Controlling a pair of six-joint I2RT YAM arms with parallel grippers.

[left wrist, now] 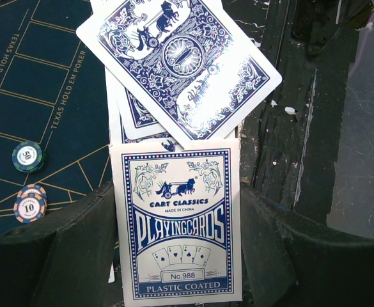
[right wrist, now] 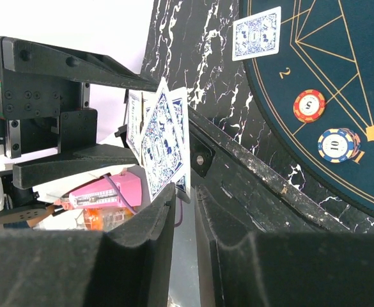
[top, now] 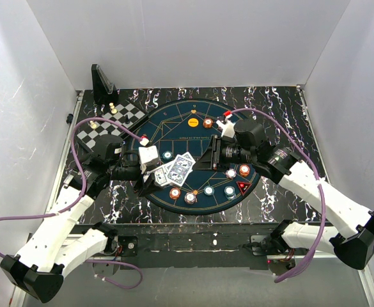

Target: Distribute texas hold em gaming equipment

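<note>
My left gripper [top: 149, 178] [left wrist: 177, 214] is shut on a white-and-blue playing card box [left wrist: 177, 230], held upright by its sides. Several blue-backed cards [left wrist: 180, 64] [top: 181, 167] fan out of the box's top over the blue mat [top: 180, 131]. My right gripper [top: 207, 157] [right wrist: 185, 192] points at that fan; its fingers stand a narrow gap apart, with a card corner [right wrist: 164, 141] right at the tips. One card [right wrist: 257, 33] lies flat at the mat's edge. Poker chips [top: 245, 170] [left wrist: 31, 203] [right wrist: 309, 105] lie around the mat.
A checkered board [top: 119, 118] with small chess pieces lies at the back left, with a black stand [top: 102, 82] behind it. A red triangle marker [top: 243, 187] and a yellow marker [top: 194, 121] sit on the mat. White walls enclose the marbled table.
</note>
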